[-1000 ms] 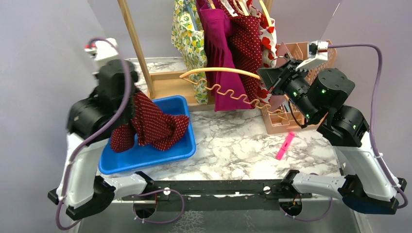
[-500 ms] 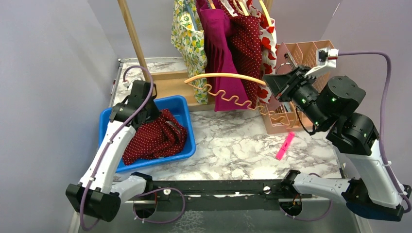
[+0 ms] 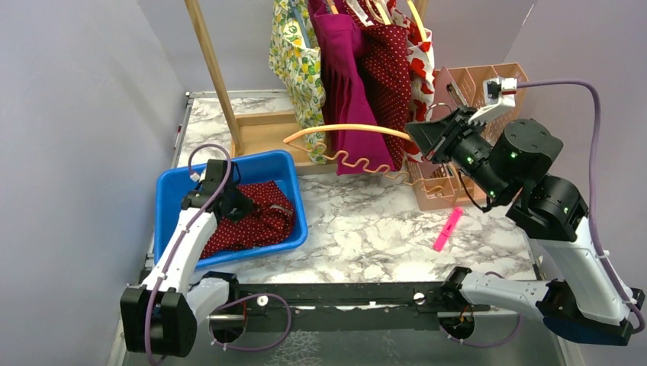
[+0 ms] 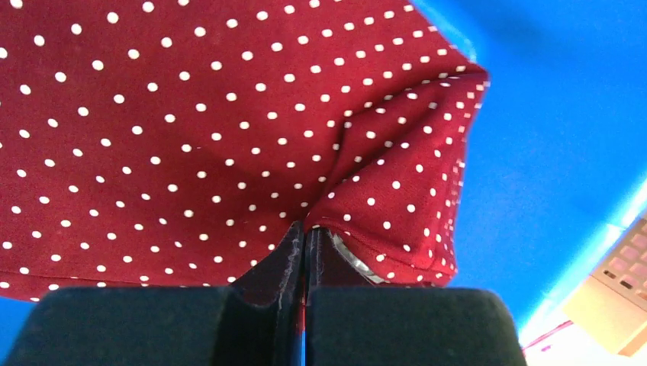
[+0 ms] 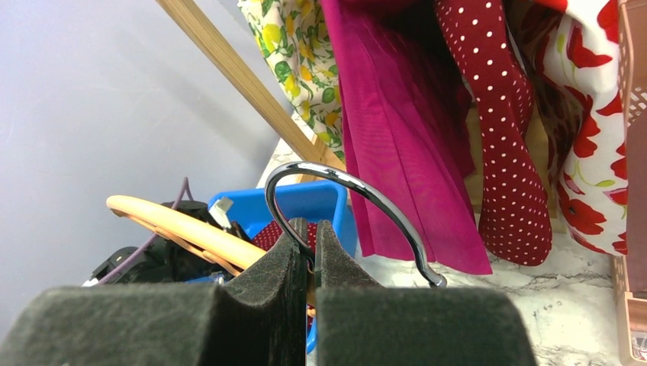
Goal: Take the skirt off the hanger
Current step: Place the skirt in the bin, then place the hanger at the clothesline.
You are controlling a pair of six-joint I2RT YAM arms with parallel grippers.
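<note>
our left gripper [image 4: 305, 232] pinches the red polka-dot skirt [image 4: 191, 114] lying in the blue bin [image 3: 169, 200]; our right gripper [image 5: 311, 229] clamps the orange hanger [image 3: 343, 128] by its hook.

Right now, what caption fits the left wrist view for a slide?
Left gripper shut on the red dotted skirt, lying in the blue bin.
</note>
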